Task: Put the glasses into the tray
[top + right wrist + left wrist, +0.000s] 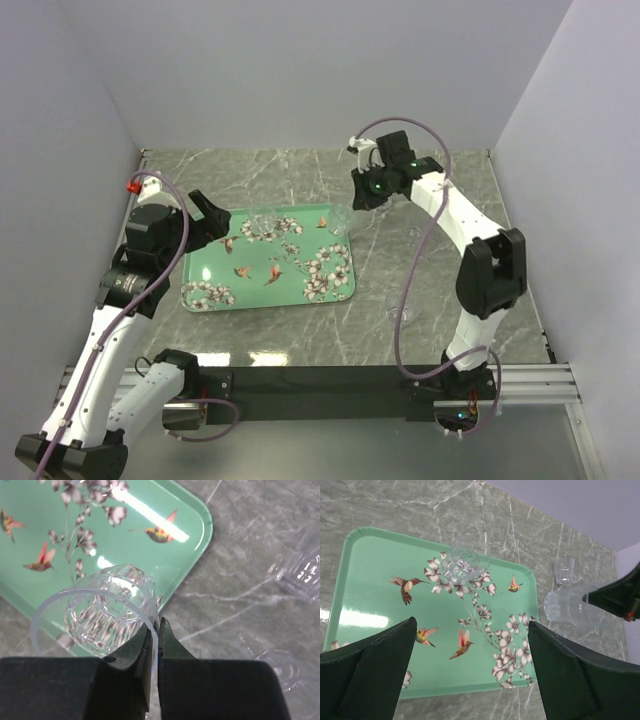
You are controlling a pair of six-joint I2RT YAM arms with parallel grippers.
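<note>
Surface: grey-green marbled table (440,200), closed in by pale plain walls on three sides;
Tray: the mint-green tray (270,306) with white blossoms and small birds lay flat on the table, in front of the left arm;
Right gripper: the right gripper (156,630) had its fingers pressed together on the rim of one clear glass (100,615), pinching the wall of it; this held glass was tipped on its side, at the right edge of the tray near the far corner; whether it touched anything below could not be told;
Left gripper: the left gripper (470,645) hovered over the tray with its fingers spread wide and nothing between them;
Glass in tray: one faceted glass (462,567) sat inside the tray, near the far rim, among the printed flowers;
Glasses outside: a small tumbler (564,571) stood on the table just beyond the far right corner; a stemmed glass (403,312) stood on the table to the right of the tray, well apart from it.
</note>
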